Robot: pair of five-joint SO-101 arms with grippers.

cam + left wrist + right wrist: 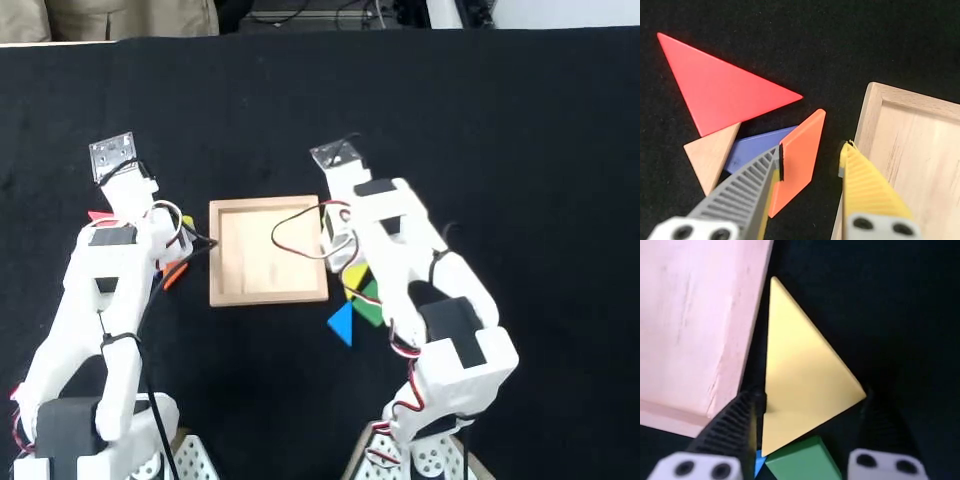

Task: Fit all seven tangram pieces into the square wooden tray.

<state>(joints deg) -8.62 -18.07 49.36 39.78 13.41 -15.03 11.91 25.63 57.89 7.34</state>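
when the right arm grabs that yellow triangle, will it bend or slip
Probably stiff: the yellow triangle looks like a solid flat slab. Its shiny face and slanted edges may let it squirt from the jaws. Lying flat, it shouldn't roll.

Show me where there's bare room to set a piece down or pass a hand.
Free: the floor of the wooden tray, crossed only by a cable loop, and the black cloth beyond its far rim. Crowded: its left side, with the red triangle, orange piece and left arm; its right side, with yellow triangle, green piece and right arm.
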